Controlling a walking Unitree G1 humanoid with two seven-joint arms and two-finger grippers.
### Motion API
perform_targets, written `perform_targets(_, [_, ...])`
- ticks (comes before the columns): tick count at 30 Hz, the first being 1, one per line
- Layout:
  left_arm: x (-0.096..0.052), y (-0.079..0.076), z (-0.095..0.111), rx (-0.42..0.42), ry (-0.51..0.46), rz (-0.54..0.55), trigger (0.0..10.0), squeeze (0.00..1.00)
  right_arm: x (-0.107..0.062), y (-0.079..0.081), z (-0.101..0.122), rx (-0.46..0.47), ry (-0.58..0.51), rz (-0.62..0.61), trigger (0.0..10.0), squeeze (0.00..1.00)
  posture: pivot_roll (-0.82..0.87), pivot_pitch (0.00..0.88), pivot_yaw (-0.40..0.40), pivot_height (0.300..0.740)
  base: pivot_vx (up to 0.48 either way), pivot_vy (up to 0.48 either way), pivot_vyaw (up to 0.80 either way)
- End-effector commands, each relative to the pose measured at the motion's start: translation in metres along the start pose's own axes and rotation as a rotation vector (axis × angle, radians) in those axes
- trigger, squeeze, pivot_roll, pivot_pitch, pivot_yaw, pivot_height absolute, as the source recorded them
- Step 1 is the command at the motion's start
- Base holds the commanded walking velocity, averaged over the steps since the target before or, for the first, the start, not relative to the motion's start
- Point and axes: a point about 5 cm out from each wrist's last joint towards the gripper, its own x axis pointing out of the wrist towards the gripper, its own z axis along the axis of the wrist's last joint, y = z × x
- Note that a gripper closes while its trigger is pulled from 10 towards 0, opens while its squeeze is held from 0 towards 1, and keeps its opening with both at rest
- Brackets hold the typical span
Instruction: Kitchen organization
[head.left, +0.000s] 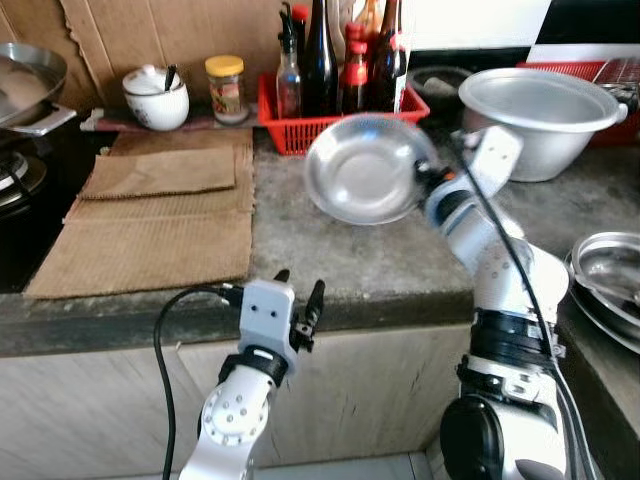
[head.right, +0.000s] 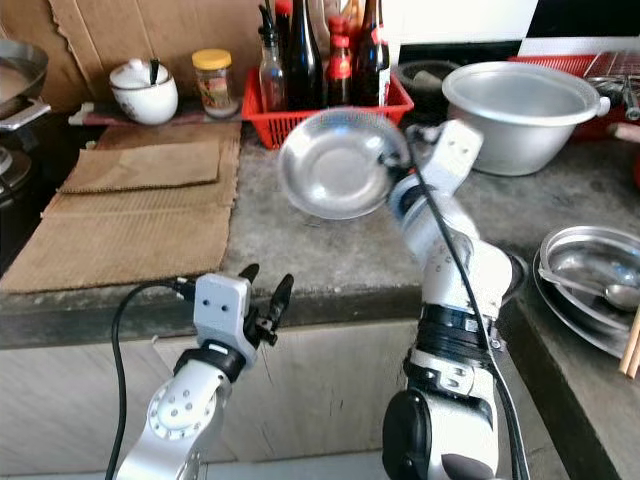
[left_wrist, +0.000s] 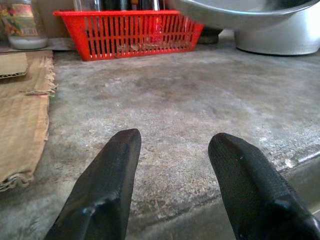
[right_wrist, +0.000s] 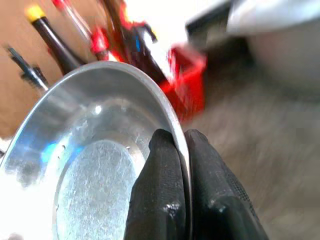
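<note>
- While its jaws pinch the rim of a steel plate (head.left: 365, 168), the right gripper (right_wrist: 181, 150) holds it tilted above the desk (head.left: 350, 250), just in front of the red basket (head.left: 330, 118).
- Left gripper (head.left: 300, 300) hovers at the desk's front edge, well short of that basket, jaws spread and empty.

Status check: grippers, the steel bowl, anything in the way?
Right gripper shut on steel bowl rim, bowl tilted, held above the counter. Left gripper open, idle at counter edge. Red bottle basket and big pot close behind.
</note>
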Motion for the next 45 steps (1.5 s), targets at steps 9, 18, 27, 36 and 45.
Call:
perform_targets(9, [0.001,-0.001,0.006,-0.016,-0.031,-0.018,10.0,0.0,-0.045,0.023,-0.002,-0.361,-0.24,0.111,0.0,0.0,0.08,0.06,-0.034,0.74,0.0,0.0,0.0])
perform_targets(18, [0.004,-0.002,0.011,-0.024,-0.059,-0.043,10.0,0.0,-0.065,0.008,-0.016,-0.519,-0.238,0.151,0.0,0.0,0.07,0.046,-0.026,0.74,0.0,0.247,-0.26])
perform_targets(27, [0.004,-0.003,0.01,-0.017,-0.062,-0.055,10.0,0.0,-0.066,0.009,-0.016,-0.523,-0.253,0.166,0.0,0.0,0.08,0.038,-0.023,0.74,0.0,0.207,-0.77])
perform_targets(36, [0.005,-0.003,0.011,-0.013,-0.066,-0.07,10.0,0.0,-0.065,0.013,-0.014,-0.515,-0.276,0.17,0.0,0.0,0.08,0.042,-0.016,0.74,0.0,0.316,-0.77])
perform_targets(45, [0.005,-0.002,0.011,-0.017,-0.064,-0.065,10.0,0.0,-0.065,0.011,-0.011,-0.51,-0.293,0.14,0.0,0.0,0.08,0.051,-0.011,0.74,0.0,0.053,-0.76])
